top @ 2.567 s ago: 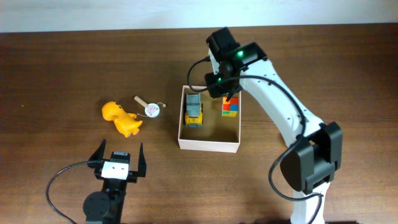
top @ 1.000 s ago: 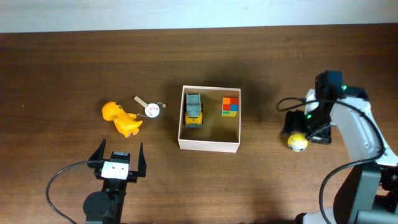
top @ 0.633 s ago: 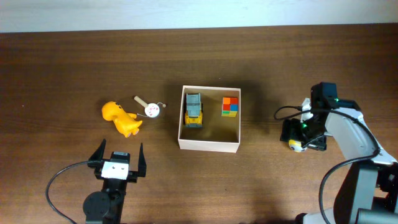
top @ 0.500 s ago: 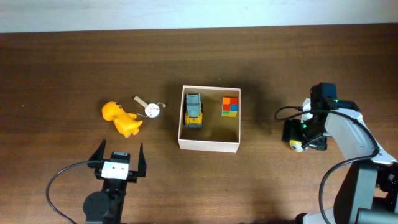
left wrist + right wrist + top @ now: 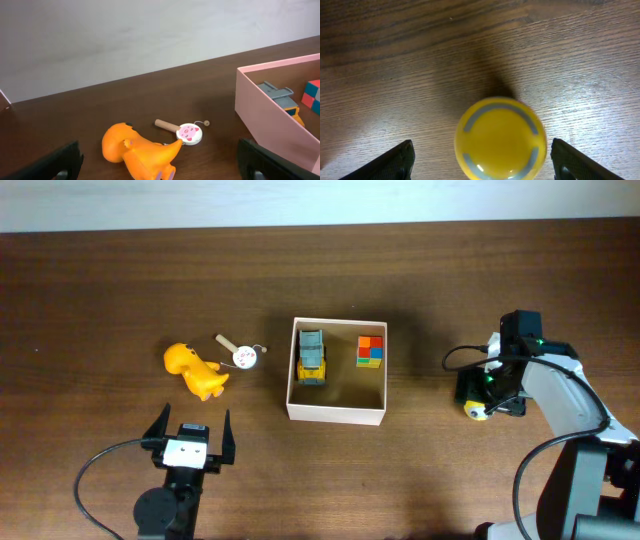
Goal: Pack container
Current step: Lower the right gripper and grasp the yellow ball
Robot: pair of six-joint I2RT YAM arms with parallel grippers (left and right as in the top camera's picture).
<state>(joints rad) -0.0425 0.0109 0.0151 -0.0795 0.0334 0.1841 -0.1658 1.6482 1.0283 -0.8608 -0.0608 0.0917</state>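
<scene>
The container sits mid-table, white-walled with a tan inside, holding a yellow and grey toy truck and a coloured cube. To its right a yellow ball lies on the table. My right gripper is lowered over it, open. In the right wrist view the yellow ball lies between the fingers, with a gap on each side. My left gripper stands open at the front left, empty. An orange toy animal and a small rattle lie beyond it.
In the left wrist view the orange toy animal lies just ahead, the rattle behind it and the container's wall to the right. The right arm's cable loops over the table near the ball.
The right arm left the container, swung to the right and came down over the yellow ball, which now sits between its fingers. Its jaws opened wider. The left arm has not moved.
</scene>
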